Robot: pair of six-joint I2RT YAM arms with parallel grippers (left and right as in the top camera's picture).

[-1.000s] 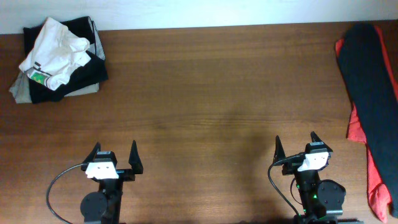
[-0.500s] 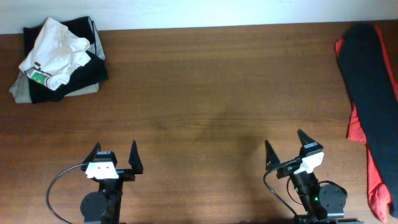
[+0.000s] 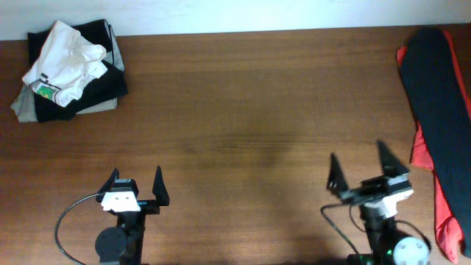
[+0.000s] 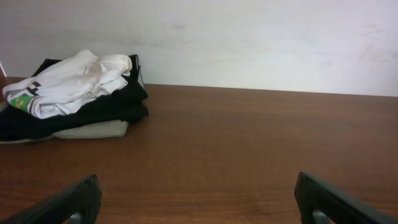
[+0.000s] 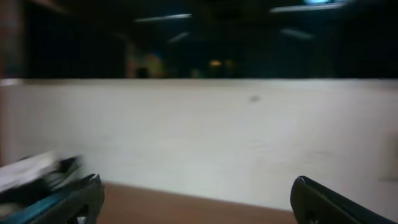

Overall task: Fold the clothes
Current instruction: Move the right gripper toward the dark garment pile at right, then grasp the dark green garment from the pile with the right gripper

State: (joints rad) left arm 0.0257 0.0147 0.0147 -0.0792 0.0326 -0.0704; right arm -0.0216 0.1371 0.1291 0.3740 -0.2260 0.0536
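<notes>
A long black garment (image 3: 439, 96) lies bunched along the table's right edge, on top of a red-orange one (image 3: 446, 215) that shows at its sides and lower end. My right gripper (image 3: 358, 163) is open and holds nothing; it stands left of these clothes, lifted off the table. In the right wrist view the open right gripper (image 5: 199, 202) faces the white wall, and the picture is blurred. My left gripper (image 3: 135, 181) is open near the front edge, far from any cloth. In the left wrist view the left gripper (image 4: 199, 204) has only bare table between its fingers.
A stack of clothes (image 3: 68, 70) sits at the back left corner, with a crumpled white piece on black and grey ones. The same stack (image 4: 68, 93) shows in the left wrist view. A white wall (image 4: 249, 37) runs behind the brown wooden table (image 3: 243, 110).
My right gripper has lifted, tilted up and shifted right toward the black and red-orange clothes. The left arm and all the clothes stay where they were.
</notes>
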